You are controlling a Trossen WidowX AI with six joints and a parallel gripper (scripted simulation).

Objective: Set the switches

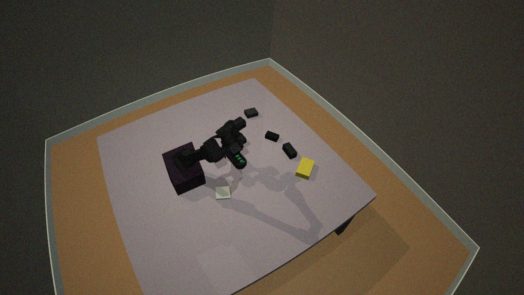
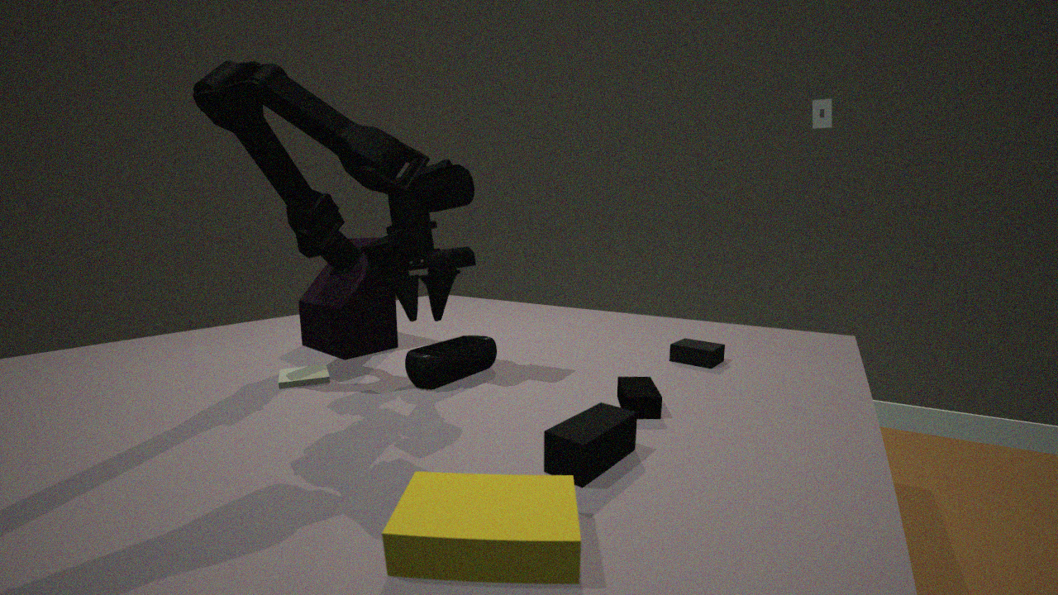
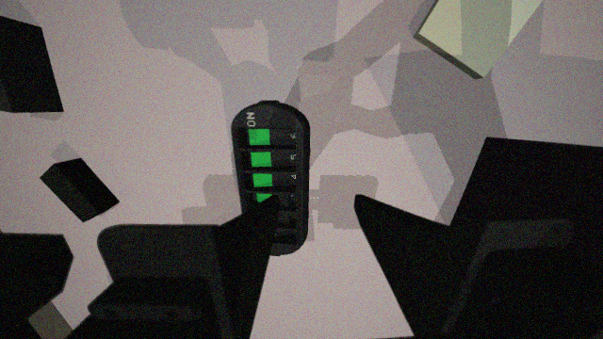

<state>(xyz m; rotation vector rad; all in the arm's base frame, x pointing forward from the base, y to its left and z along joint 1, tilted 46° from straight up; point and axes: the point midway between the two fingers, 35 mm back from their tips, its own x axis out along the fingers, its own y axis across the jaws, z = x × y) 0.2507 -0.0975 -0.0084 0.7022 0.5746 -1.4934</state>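
A black robot arm (image 1: 212, 149) (image 2: 277, 151) with several joints rises from a dark, purplish block-shaped base (image 1: 172, 176) (image 2: 347, 326) on a pale pinkish-grey bench (image 1: 164, 234) (image 2: 740, 444). Its black parallel-jaw gripper (image 2: 425, 319) (image 3: 317, 201) points downward, its two tapered jaws apart, with nothing held between them. Just below the tips lies the dark grey, round-ended controller unit (image 1: 241, 162) (image 2: 451, 361) (image 3: 270, 120), on the bench near the base, its switch side facing up. In the wrist view, one finger hides part of it; green shows on switches 6, 5 and 4 and partly on the next, beside the white word ON. A thin, pale green square block (image 1: 222, 193) (image 2: 303, 376) (image 3: 464, 40) lies near the base. Well apart from it are a yellow rectangular block (image 1: 305, 168) (image 2: 480, 506) and three black rectangular blocks (image 1: 289, 150) (image 2: 590, 442).
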